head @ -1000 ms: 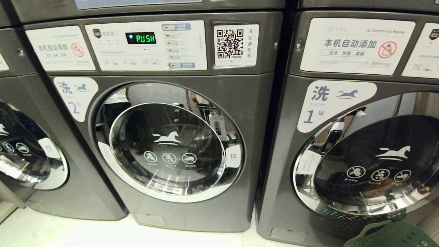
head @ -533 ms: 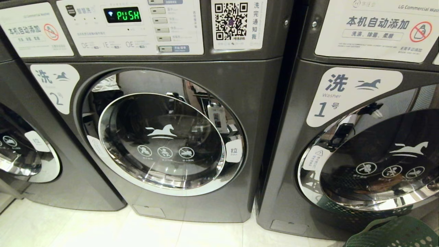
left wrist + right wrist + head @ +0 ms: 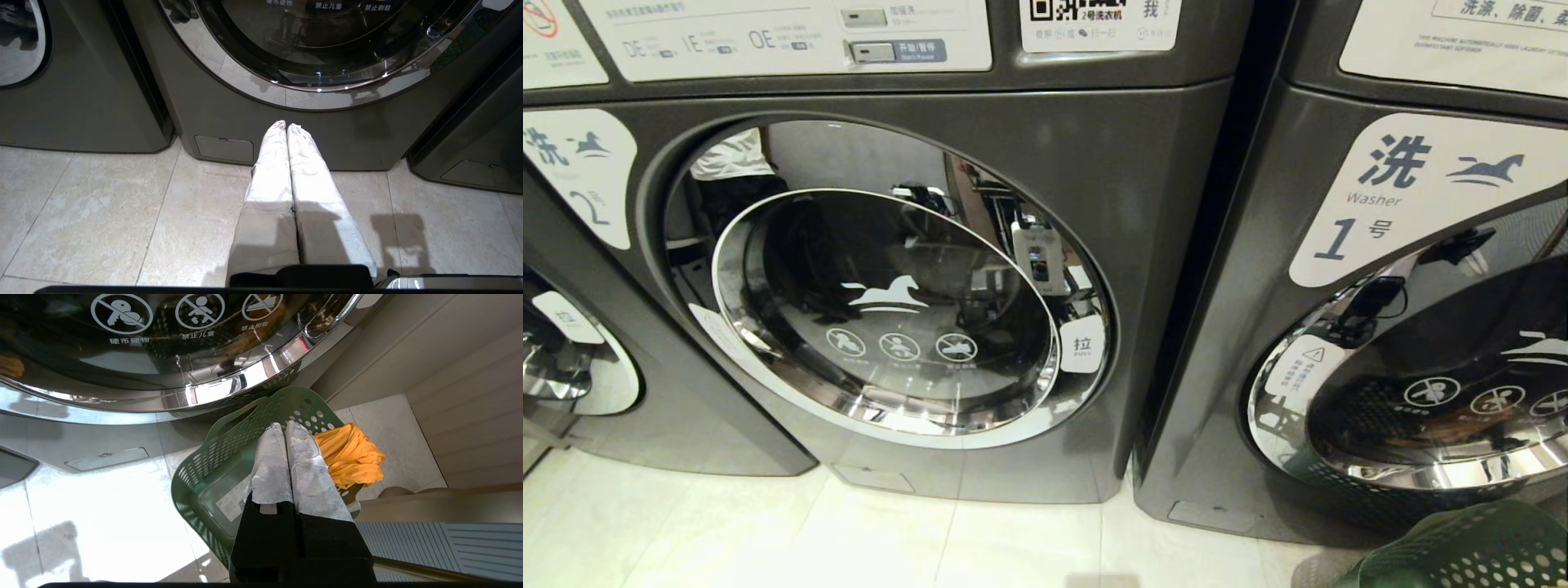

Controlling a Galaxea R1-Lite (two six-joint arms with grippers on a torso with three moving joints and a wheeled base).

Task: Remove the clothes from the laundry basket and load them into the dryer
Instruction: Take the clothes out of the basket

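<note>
- The head view is looking down at a row of dark grey front-loading machines standing on a pale tiled floor [image 3: 866,539].
- The machine marked 2 [image 3: 1160,245] is sitting in the middle with its round chrome-rimmed door [image 3: 882,318] shut; a white pull tab [image 3: 1082,344] is showing at the door's right edge.
- The machine marked 1 [image 3: 1217,343] is standing just beside it on the right, its door [image 3: 1429,400] also shut and mirroring the basket's perforated wall.
- The green laundry basket [image 3: 220,465] is resting on the floor in front of machine 1, close under its door; only its rim is peeking into the head view's lower right corner [image 3: 1470,547].
- An orange garment [image 3: 349,455] is lying bunched in the basket, against the side nearest the beige wall [image 3: 449,375].
- The right gripper [image 3: 285,425] is hanging above the basket with its white-wrapped fingers pressed together, clenched on nothing, the tips just beside the orange garment.
- The left gripper [image 3: 286,124] is pointing at the base of machine 2 above the floor, fingers likewise pressed together and empty.
</note>
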